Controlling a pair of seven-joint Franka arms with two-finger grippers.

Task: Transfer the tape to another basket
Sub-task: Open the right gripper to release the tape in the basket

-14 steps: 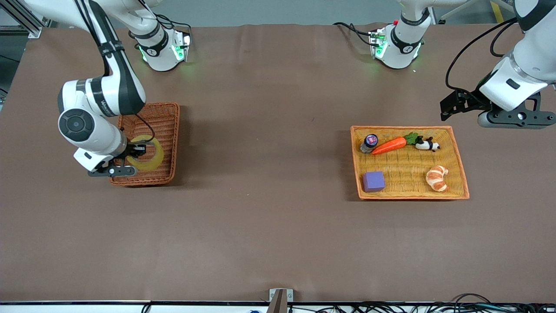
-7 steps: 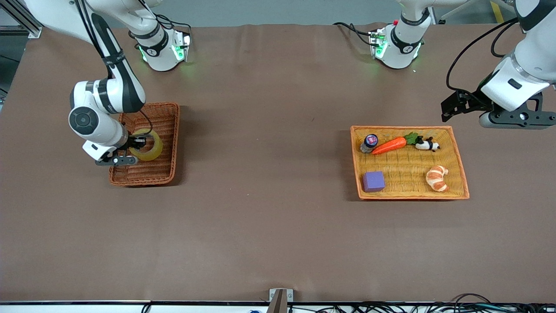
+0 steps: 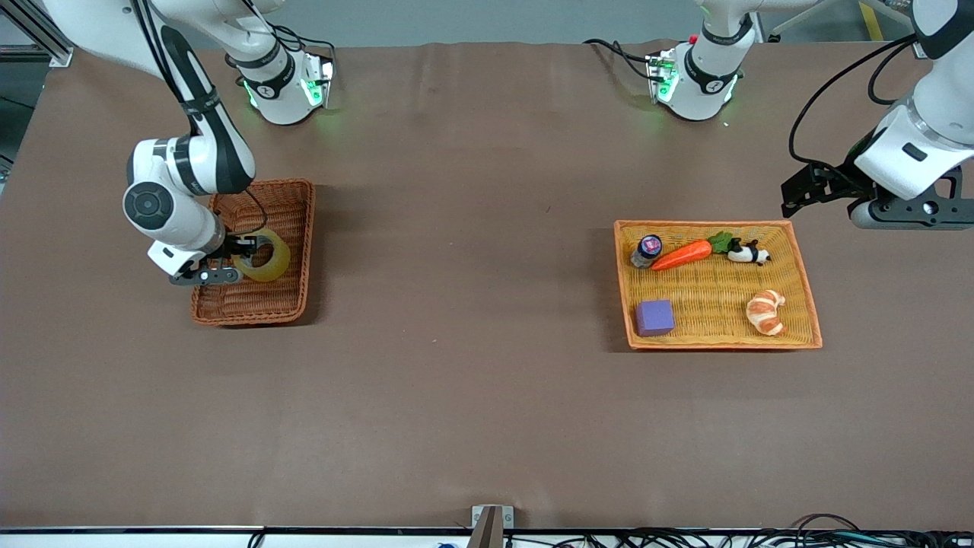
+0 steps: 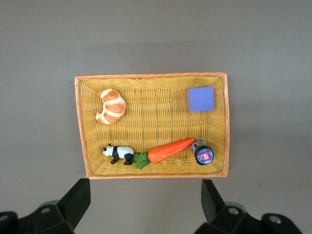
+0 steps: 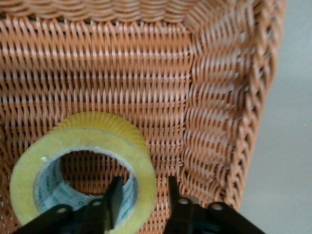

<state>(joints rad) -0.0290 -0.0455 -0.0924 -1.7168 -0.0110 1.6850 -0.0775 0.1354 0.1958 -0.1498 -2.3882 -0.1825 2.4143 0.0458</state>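
Tape (image 3: 263,256) in the reddish-brown basket (image 3: 285,199), at the right arm's end of the worktop (image 3: 472,320). Right claw (image 5: 143,195) letting go of the tape's wall. Left claw (image 4: 145,201) spread wide, empty, waiting above the orange-yellow tray basket (image 4: 223,122).

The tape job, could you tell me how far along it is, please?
Done: the tape is inside the reddish-brown basket. In hand: the right gripper is letting go of the roll's wall, one jaw inside the ring. Left to do: withdrawing. The left gripper waits open over the yellow tray.
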